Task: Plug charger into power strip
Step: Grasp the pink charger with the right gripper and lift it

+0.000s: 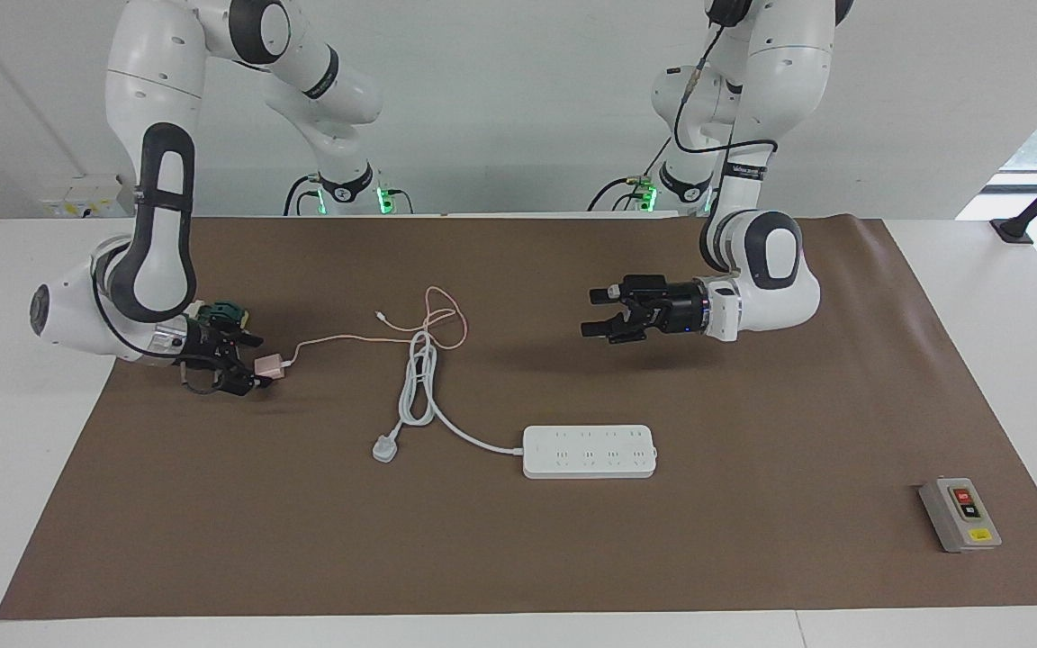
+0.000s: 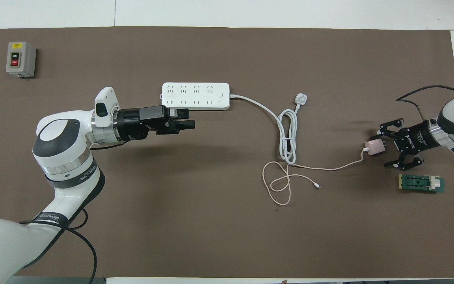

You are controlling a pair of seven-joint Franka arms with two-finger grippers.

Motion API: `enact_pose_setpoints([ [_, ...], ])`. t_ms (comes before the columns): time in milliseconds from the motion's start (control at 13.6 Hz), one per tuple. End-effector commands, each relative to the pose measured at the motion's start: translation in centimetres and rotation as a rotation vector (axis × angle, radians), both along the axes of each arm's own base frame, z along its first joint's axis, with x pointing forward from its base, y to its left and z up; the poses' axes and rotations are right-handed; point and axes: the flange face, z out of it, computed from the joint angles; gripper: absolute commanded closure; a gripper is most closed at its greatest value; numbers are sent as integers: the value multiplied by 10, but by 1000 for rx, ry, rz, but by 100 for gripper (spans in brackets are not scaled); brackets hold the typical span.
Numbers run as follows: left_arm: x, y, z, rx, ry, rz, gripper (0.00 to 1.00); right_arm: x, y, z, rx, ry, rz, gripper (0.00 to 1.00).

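Observation:
The pale-pink charger (image 1: 270, 365) (image 2: 374, 147) lies on the brown mat toward the right arm's end, its thin pink cable (image 2: 278, 185) trailing to a loose loop by the white cord. My right gripper (image 1: 253, 364) (image 2: 384, 146) is low at the charger, open, its fingers flanking the pronged end; whether they touch it I cannot tell. The white power strip (image 1: 589, 451) (image 2: 195, 96) lies flat mid-table, sockets up. My left gripper (image 1: 592, 312) (image 2: 189, 119) hangs open and empty over the mat beside the strip's edge.
The strip's thick white cord coils toward a white three-pin plug (image 1: 384, 448) (image 2: 300, 98). A small green part (image 1: 221, 313) (image 2: 421, 183) lies close to the right gripper. A grey button box (image 1: 960, 515) (image 2: 21, 59) sits at the left arm's end.

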Motion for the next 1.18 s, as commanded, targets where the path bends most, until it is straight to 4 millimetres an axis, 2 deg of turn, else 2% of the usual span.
enact_pose_setpoints([
  [0, 1, -1, -1, 1, -1, 24, 0, -6, -3, 0, 0, -30, 12, 19],
  [221, 1, -1, -1, 1, -1, 24, 0, -4, -2, 4, 11, -36, 31, 66],
  [295, 1, -1, -1, 1, -1, 24, 0, 4, 2, 15, 19, -33, 32, 77],
  [368, 0, -3, -2, 1, 1, 22, 0, 10, 8, 25, 28, -9, 24, 82],
  [515, 1, -3, -1, 1, 0, 22, 0, 17, 19, 38, 43, 26, 11, 88],
  [589, 1, -2, -1, 1, 0, 24, 0, 23, 31, 47, 48, 41, 5, 88],
  [884, 1, -3, -1, 2, 0, 23, 0, 41, 84, 128, 98, 52, -101, 88],
  [957, 2, -3, 0, 1, -3, 23, 0, 42, 101, 143, 102, 57, -125, 88],
  [1105, 6, -2, 3, 1, -12, 30, 0, 45, 133, 160, 103, 75, -160, 88],
])
